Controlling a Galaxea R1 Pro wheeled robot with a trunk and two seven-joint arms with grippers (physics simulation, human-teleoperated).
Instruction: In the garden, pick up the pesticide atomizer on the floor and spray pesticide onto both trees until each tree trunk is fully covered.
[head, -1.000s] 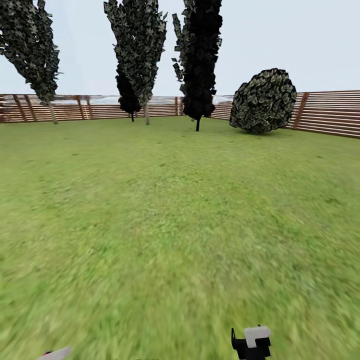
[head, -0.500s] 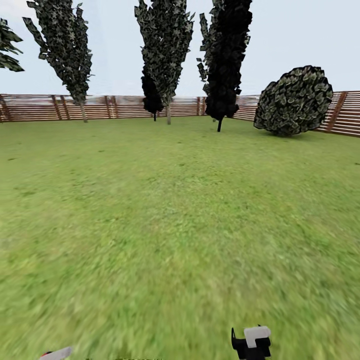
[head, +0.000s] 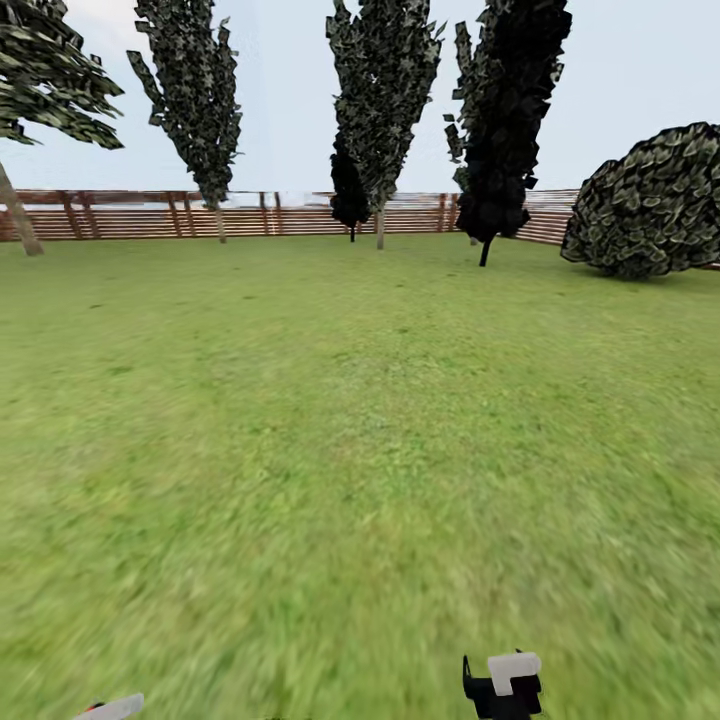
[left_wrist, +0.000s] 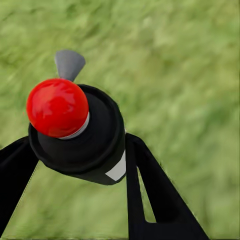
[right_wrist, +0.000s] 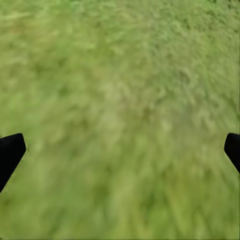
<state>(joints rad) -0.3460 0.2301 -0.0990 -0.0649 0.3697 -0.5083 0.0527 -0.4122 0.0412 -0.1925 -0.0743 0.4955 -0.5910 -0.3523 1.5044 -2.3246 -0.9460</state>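
left gripper (left_wrist: 75, 165) pinches the dark-bodied, red-capped pesticide atomizer (left_wrist: 75, 130) over blurred green grass (head: 360, 450); right gripper (right_wrist: 120, 150) spread empty; next, find the thick-trunked trees.

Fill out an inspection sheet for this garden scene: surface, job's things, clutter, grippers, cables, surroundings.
Surface: green lawn, flat.
Job's things: pesticide atomizer, dark body with a red knob and a grey nozzle, held between the left gripper's fingers over grass. No thick, smooth trunk seen yet.
Clutter: nothing seen on the grass.
Grippers: left gripper shut on the atomizer; right gripper open, fingers wide apart over bare grass.
Cables: nothing seen.
Surroundings: wooden slat fence along the far edge; thin-stemmed dark conifers before it; a round bush at far right; a leaning tree trunk at far left.
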